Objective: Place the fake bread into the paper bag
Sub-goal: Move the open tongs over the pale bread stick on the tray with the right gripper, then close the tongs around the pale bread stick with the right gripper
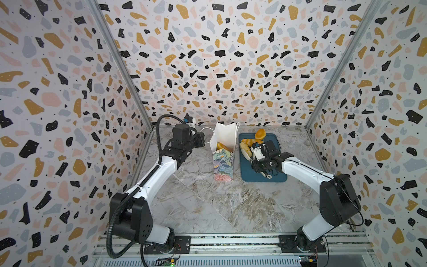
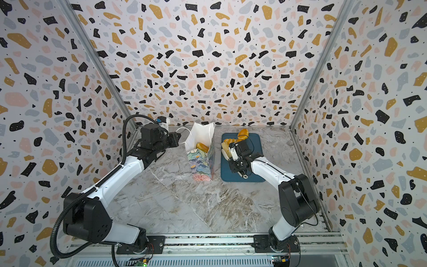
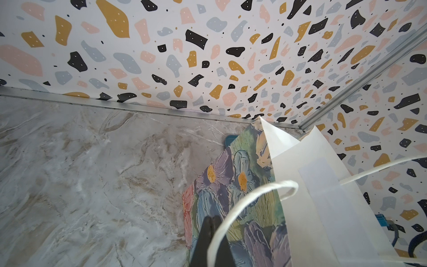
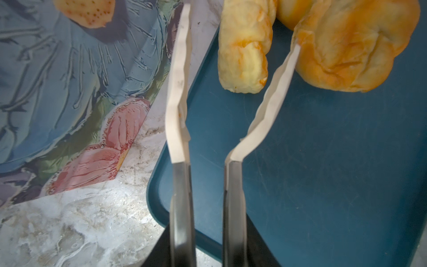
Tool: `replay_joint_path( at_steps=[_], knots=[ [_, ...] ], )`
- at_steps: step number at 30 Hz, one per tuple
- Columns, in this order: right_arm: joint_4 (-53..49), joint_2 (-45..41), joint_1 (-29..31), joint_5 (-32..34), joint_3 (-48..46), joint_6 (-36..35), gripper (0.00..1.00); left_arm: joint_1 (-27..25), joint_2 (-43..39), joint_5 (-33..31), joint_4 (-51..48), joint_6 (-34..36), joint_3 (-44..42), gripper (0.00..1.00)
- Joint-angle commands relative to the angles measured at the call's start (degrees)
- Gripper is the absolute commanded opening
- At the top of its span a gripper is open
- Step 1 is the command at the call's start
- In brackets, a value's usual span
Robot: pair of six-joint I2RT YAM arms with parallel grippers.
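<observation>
Right pincer (image 4: 242, 26) open astride loaf (image 4: 242, 64); left pincer (image 3: 210, 222) clenched by bag (image 3: 231, 185). One fingertip (image 4: 295, 53) touches bun (image 4: 346, 46). Closing may snag both.

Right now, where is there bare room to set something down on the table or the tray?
The marble table is bare from the front rail up to the paper bag and tray. The tray's near edge and right side are bare too. Crowded: its far left corner, where the breads sit by the right claw.
</observation>
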Motion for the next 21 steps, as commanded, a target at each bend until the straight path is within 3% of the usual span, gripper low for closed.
replay_joint_path(
  at_steps=[1,21],
  knots=[
    [1.28,0.49,0.39,0.56,0.44,-0.53,0.39,0.39,0.03,0.11,-0.23,0.55,1.35,0.0],
    [0.94,7.17,0.85,1.77,4.08,-2.1,0.35,0.35,0.11,-0.1,-0.41,0.68,1.41,0.0]
  ],
)
